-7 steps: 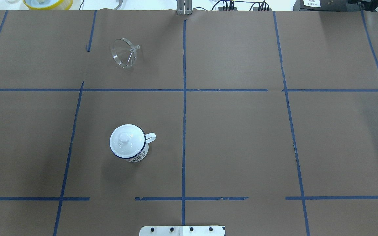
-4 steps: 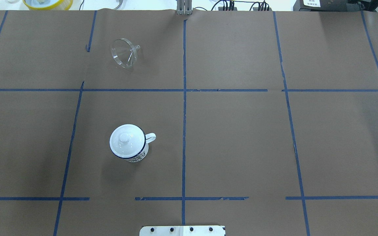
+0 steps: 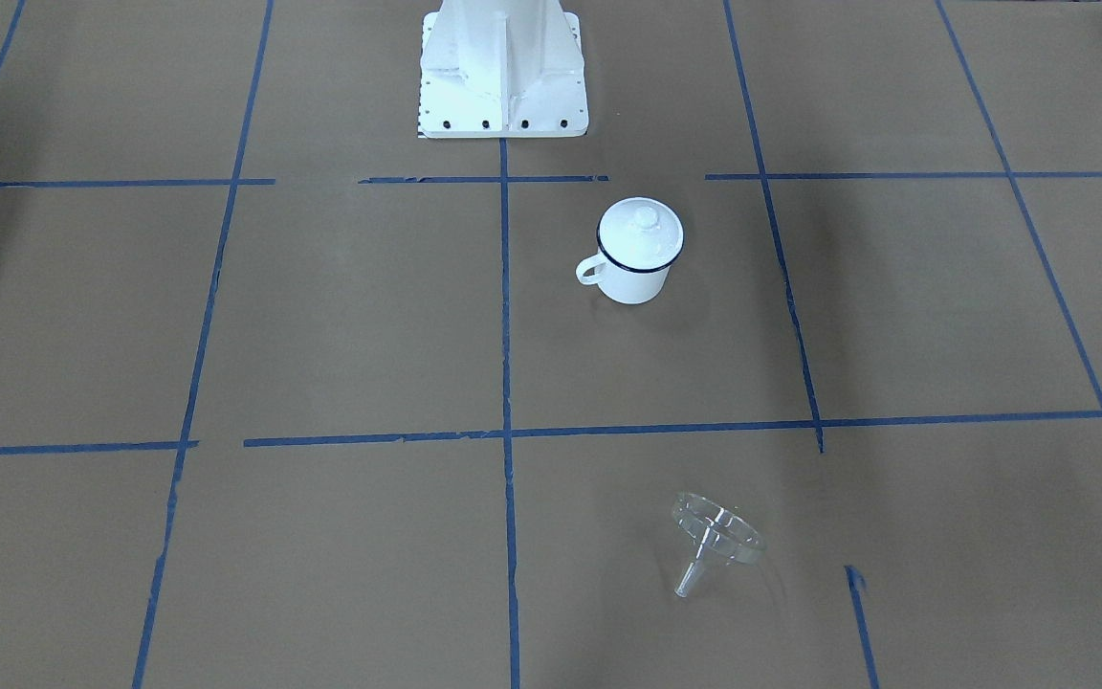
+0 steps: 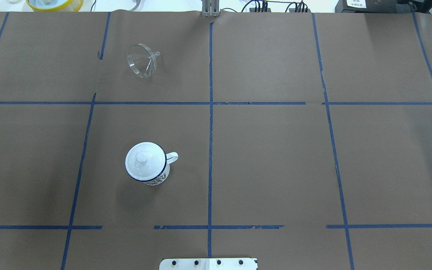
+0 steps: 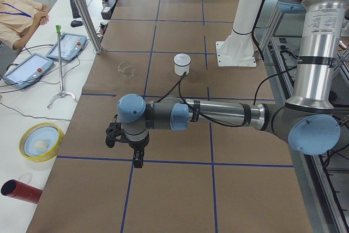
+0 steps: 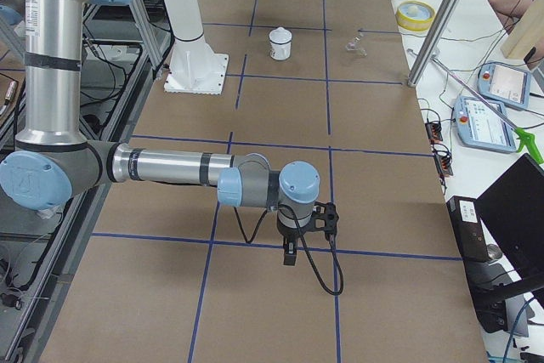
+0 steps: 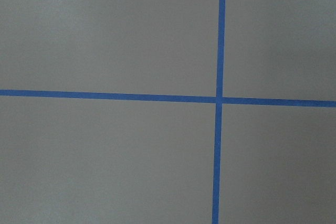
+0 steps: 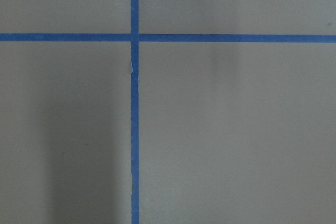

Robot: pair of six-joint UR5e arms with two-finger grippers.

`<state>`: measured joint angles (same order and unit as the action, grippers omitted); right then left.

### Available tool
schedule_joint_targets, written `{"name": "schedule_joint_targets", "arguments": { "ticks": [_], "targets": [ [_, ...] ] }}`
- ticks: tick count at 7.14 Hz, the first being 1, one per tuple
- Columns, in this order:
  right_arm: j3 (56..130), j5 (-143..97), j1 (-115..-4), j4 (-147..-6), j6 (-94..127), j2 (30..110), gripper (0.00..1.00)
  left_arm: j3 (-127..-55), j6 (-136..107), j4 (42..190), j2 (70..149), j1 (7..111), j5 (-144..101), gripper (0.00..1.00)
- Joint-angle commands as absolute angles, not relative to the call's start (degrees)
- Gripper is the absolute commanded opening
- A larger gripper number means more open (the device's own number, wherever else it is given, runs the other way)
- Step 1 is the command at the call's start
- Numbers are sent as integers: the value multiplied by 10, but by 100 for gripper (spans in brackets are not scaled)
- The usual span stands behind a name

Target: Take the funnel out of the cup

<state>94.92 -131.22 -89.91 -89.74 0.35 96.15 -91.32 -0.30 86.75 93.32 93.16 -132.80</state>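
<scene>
Nothing moved since a second ago: funnel (image 4: 143,64) and cup (image 4: 146,167) lie as before. Hands: left hand (image 5: 138,161), right hand (image 6: 290,257), each over bare worktop (image 4: 276,168), far from both; both empty; released or clenched, cannot tell. Funnel: on its side, well apart from cup, already out. Cup: upright, lid (image 4: 143,159) on. Funnel probably light, stiff, slippery; best gripped across rim.

The funnel (image 3: 716,536) lies tipped on the table (image 3: 321,316), well apart from the lidded cup (image 3: 634,277).
</scene>
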Motion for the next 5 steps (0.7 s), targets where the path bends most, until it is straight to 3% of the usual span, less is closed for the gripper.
{"name": "schedule_joint_targets", "arguments": {
  "ticks": [1,5],
  "targets": [
    [949,-1312,-899,-897,4,962,100,-913,-4,866,931,932,-1328,100],
    [949,-1312,-899,-897,4,962,100,-912,-6,873,930,932,-1328,100]
  ]
}}
